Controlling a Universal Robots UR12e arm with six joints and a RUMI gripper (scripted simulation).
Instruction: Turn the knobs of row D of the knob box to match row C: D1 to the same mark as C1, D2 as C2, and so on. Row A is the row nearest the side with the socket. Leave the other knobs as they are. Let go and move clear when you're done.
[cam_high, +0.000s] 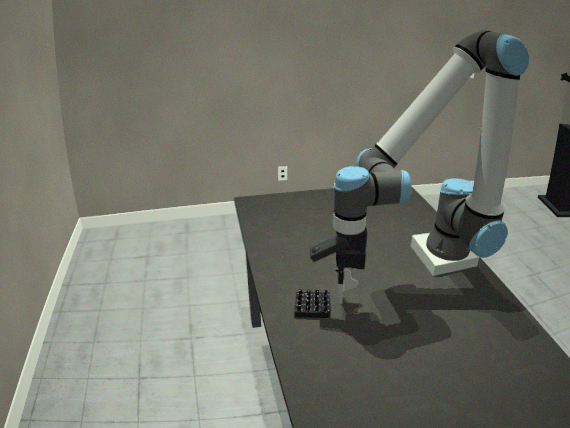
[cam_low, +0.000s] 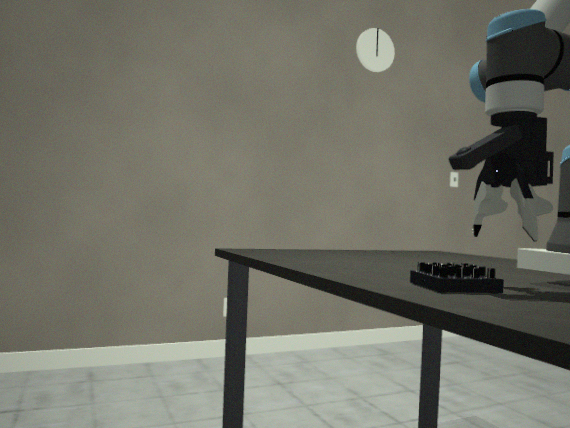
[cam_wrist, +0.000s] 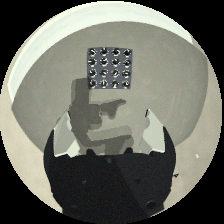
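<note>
Knob box (cam_high: 313, 314) (cam_low: 471, 286) (cam_wrist: 110, 68): upright on worktop (cam_high: 425, 370) (cam_low: 350, 280) (cam_wrist: 170, 75), four by four knobs; settings too small to read. Tool (cam_high: 342, 301) (cam_low: 505, 234) (cam_wrist: 107, 110): open, nothing gripped, above worktop near knob box. Arm base (cam_high: 422, 245) (cam_low: 530, 260): well apart from knob box.

Brown walls (cam_high: 190, 100) (cam_low: 200, 150) rise above a pale tiled floor (cam_high: 165, 310) (cam_low: 125, 395) and dark table (cam_high: 430, 370) (cam_low: 325, 270).

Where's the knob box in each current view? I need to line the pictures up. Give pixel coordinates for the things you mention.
Top: black square knob box (cam_high: 312, 315) (cam_low: 470, 286) (cam_wrist: 110, 67), just below center, on the dark table (cam_high: 430, 380) (cam_low: 325, 280) (cam_wrist: 170, 75).
Exterior: right of center, near the table's edge.
Wrist: upper middle, beyond the open two-jaw gripper (cam_high: 342, 301) (cam_low: 505, 235) (cam_wrist: 107, 110).
Shared landmark: the arm's shadow (cam_high: 390, 345) (cam_low: 540, 296) (cam_wrist: 80, 105) beside the box.
</note>
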